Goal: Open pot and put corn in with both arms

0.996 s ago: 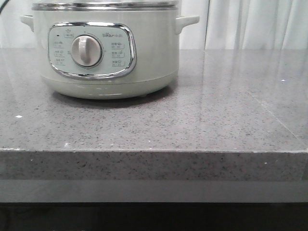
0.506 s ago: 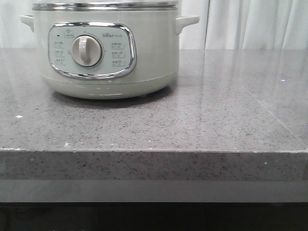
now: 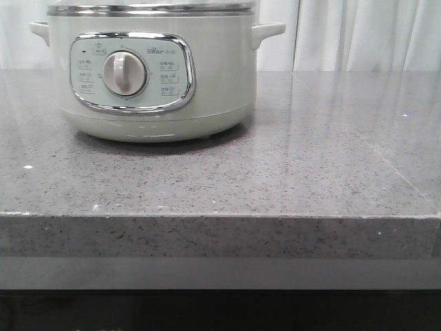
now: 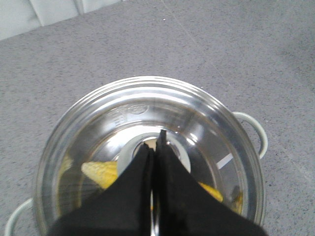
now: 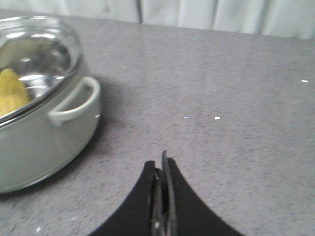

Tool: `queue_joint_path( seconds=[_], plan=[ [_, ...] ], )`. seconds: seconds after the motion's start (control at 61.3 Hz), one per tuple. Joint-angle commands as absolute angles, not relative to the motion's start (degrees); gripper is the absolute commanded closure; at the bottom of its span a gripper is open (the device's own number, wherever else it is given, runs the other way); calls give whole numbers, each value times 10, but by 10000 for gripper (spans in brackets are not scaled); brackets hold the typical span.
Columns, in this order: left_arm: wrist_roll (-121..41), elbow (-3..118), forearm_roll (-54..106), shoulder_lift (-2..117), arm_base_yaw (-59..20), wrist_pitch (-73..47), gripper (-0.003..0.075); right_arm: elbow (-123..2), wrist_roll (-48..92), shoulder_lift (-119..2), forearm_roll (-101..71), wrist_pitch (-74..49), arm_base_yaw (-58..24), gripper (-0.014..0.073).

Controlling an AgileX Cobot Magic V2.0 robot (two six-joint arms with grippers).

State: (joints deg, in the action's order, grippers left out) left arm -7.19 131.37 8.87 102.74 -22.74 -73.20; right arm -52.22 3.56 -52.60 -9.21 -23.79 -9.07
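Already the corn point(image 4: 101, 172) lies inside the pot point(image 3: 151, 76), under a glass lid point(image 4: 147, 123) that looks seated. Left gripper point(image 4: 155, 147) hangs over the lid's middle, jaws pressed together, empty; right gripper point(image 5: 162, 167), likewise clenched, sits beside the pot. Judged finished; only withdrawal remains.

Lighting: bright, even, diffuse. Soft shadow beneath the round pale green-grey electric pot point(image 3: 151, 76). Glare streaks the speckled grey stone counter point(image 3: 310, 158). Right wrist view slightly blurred; front view sharp.
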Motion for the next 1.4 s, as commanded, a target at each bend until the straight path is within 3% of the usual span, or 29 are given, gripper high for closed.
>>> queue_joint_path(
  seconds=[0.0,0.245,0.636,0.816,1.077,1.387],
  plan=[
    [-71,1300,84,964,-231,-714,741,-524,32,-502,-91,-179,-68,714],
    [-89,1106,73,826,-231,-571,741,-411,32,-394,-91,-94,-61,714],
    [-90,562,54,480,-231,-240,741,-303,32,-270,-91,-42,-61,714],
    [-90,397,56,332,-231,-198,741,-289,32,-262,-91,-43,-61,714],
    [-88,280,72,166,-231,-186,741,-278,32,-254,-91,-44,-61,714],
    [-88,268,73,127,-231,-184,741,-278,32,-254,-91,-45,-61,714]
  ],
)
